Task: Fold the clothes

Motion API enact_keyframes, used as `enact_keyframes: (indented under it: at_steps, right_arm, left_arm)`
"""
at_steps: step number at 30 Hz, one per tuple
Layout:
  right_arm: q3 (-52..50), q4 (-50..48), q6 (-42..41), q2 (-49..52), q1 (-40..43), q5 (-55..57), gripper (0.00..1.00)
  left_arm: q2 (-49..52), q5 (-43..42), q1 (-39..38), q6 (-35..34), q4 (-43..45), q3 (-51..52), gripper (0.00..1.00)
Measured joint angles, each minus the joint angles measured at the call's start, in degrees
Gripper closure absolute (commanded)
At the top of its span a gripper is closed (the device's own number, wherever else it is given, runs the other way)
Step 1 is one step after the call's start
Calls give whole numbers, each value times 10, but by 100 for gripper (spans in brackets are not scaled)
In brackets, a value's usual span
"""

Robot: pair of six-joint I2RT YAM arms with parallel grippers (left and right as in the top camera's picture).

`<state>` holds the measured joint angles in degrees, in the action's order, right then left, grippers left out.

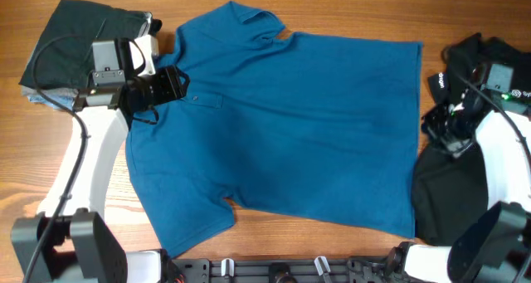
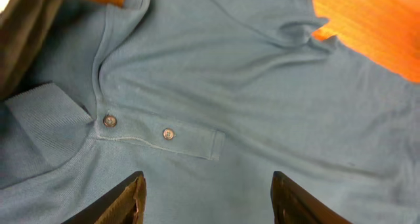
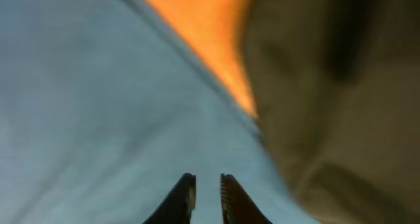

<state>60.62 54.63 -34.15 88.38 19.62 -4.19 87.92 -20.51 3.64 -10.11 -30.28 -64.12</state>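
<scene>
The blue polo shirt [image 1: 299, 125] lies spread flat across the table, collar at the far left, hem toward the right. My left gripper [image 1: 184, 84] hovers over its buttoned placket [image 2: 164, 135], just below the collar. In the left wrist view, the left gripper [image 2: 208, 178] is open with only shirt fabric [image 2: 262, 86] under it. My right gripper [image 1: 436, 125] is at the shirt's right edge, over black garments [image 1: 448, 192]. In the right wrist view, the right gripper [image 3: 208, 178] has its fingers nearly together and holds nothing, above blurred blue cloth [image 3: 98, 106].
A folded dark garment [image 1: 79, 46] lies at the far left behind my left arm, and shows again as a dark garment [image 2: 26, 33] in the left wrist view. A heap of black clothes [image 3: 335, 99] fills the right side. Bare wood table [image 1: 25, 150] shows front left. A black rail [image 1: 290, 270] runs along the front edge.
</scene>
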Motion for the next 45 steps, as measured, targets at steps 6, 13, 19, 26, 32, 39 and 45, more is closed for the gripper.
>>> enact_keyframes:
  at_steps: [6, 13, 19, 26, 32, 39, 45]
  right_arm:
    - [-110, -26, -16, 18, 3, 32, 91]
    - [-185, -120, -35, 9, 57, 44, 93]
    - [-195, -254, -53, 8, 163, 58, 95]
    - [-155, -320, 35, 31, 198, -18, 71]
    - [-53, -176, 139, -68, 198, -217, 53]
    - [-38, 42, 184, -163, 187, -244, 52]
    - [-122, 50, 208, -128, 146, -207, 50]
  left_arm:
    - [-11, 0, 0, 0, -9, 0, 38]
    - [-11, 0, 0, 0, -32, 0, 37]
    - [-11, 0, 0, 0, -34, 0, 37]
    - [-12, 0, 0, 0, -41, 0, 34]
    - [-81, 22, 5, 0, -102, -1, 28]
    - [-126, 97, 80, -19, -309, -7, 37]
    - [-75, 119, 142, -35, -325, -7, 33]
